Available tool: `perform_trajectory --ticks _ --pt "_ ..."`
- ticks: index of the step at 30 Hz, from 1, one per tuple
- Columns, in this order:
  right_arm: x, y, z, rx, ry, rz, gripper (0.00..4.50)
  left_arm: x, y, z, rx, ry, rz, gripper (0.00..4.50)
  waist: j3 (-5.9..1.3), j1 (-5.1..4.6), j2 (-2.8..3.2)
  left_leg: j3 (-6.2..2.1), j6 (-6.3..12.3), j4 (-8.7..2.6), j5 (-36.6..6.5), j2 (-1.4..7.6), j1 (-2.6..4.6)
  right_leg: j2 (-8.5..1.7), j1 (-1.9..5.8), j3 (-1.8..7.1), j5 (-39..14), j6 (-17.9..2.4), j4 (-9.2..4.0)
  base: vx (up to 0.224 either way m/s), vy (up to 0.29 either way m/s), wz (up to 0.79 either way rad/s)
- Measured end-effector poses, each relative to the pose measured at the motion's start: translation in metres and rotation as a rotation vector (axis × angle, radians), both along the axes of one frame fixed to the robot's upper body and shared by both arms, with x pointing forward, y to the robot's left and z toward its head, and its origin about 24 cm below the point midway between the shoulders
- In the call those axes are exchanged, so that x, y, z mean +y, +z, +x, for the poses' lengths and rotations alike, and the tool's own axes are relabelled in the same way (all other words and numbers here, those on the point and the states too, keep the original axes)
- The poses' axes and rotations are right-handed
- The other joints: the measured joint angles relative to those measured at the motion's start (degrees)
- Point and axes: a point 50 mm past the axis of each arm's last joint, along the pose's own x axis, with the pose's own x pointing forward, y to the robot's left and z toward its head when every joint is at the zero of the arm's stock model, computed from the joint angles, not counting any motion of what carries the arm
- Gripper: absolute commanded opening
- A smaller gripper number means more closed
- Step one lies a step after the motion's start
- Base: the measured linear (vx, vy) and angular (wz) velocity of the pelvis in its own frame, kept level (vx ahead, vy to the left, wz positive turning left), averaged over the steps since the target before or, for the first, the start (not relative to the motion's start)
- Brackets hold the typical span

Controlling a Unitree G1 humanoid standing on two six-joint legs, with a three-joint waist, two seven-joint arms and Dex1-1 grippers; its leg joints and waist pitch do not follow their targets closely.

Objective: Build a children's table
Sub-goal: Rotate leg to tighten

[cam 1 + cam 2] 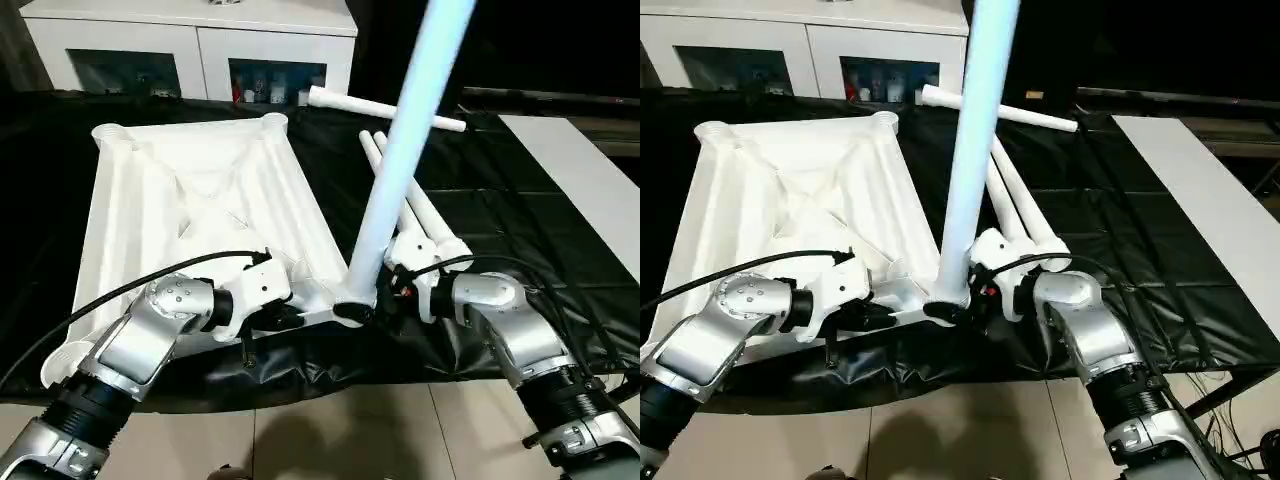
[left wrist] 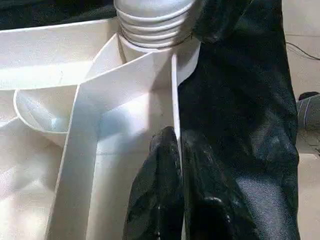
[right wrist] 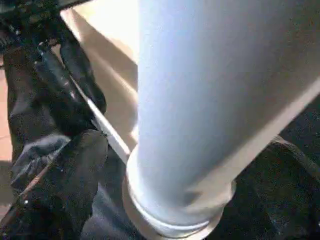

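White plastic tabletop (image 1: 190, 200) lies ribs-up; one leg (image 1: 400, 150) stands in its 5 o'clock socket. Light, stiff, slippery: grasp low. Left gripper (image 2: 172, 165) pinches the rim; right gripper (image 1: 405, 285) gapes beside the leg.

no readable text, no labels, no brand marks, no numbers, no signs on anything in these views

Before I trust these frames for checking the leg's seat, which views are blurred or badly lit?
Right wrist view: the upright leg is close and soft-edged, its upper part smeared. Left wrist view: the tabletop rim glares white, while the left gripper fingers read as dark shapes. Left eye view: the leg has a bluish cast, and the socket area is washed out.
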Motion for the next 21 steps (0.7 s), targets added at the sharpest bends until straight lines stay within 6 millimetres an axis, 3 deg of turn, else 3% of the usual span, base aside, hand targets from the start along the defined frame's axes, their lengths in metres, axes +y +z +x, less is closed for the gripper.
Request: perform_trajectory --ticks 9,16,21 --pt "-0.0018 -0.0014 0.0003 0.008 -0.003 -0.005 3.68 0.0008 0.0002 -0.0001 0.001 -0.002 0.003 0.0 -0.01 -0.06 -0.02 0.0 0.0 0.0 0.0 0.0 -0.01 0.0 0.0 0.01 0.0 0.0 0.03 0.0 0.0 0.0" --pt "-0.0029 -0.0014 -0.0003 -0.004 0.015 -0.019 2.91 0.0008 0.0001 0.0 -0.001 -0.002 0.006 0.0 -0.02 -0.07 -0.04 0.0 0.0 0.0 0.0 0.0 -0.01 0.0 0.0 0.01 0.0 0.0 0.03 0.0 0.0 0.0" --pt "-0.003 -0.0023 -0.0001 -0.015 0.022 -0.032 2.66 0.0009 0.0 -0.0001 -0.001 -0.002 0.008 0.0 -0.06 -0.07 -0.1 0.0 0.0 0.0 0.0 0.0 0.0 0.0 0.01 0.01 0.0 0.0 0.04 0.0 0.0 0.0"
